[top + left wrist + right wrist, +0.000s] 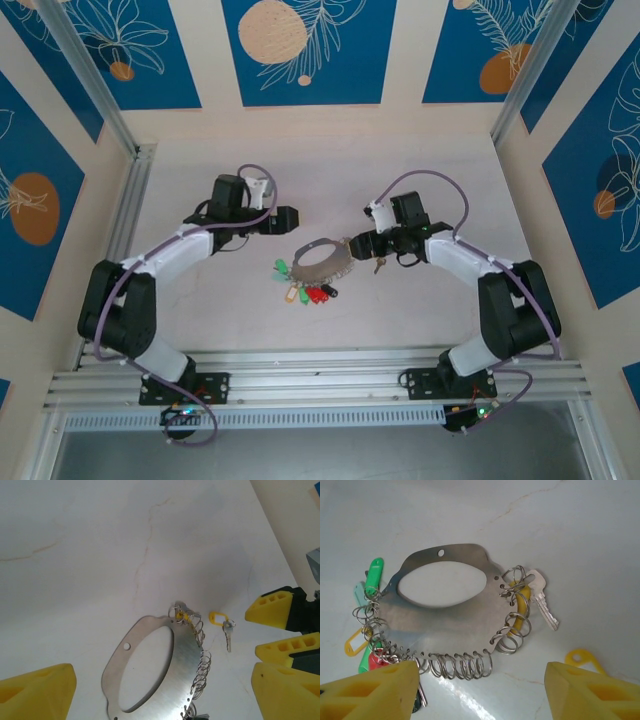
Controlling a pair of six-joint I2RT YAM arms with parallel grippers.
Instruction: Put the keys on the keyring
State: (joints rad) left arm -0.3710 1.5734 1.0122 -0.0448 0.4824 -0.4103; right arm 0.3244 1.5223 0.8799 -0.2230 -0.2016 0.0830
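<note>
You had the top camera high above and behind the keyring [338,261], looking down from afar. Your wrist cameras faced it closely from left and right, tilted downward; all three shared it.

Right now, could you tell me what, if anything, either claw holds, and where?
Nothing is held; left claw and right claw both stand open near the keyring.

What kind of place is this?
Probably a robot test cell, not a home: a left arm and a right arm bolted to an aluminium rail, and a white table boxed in by blue printed wall panels.
</note>
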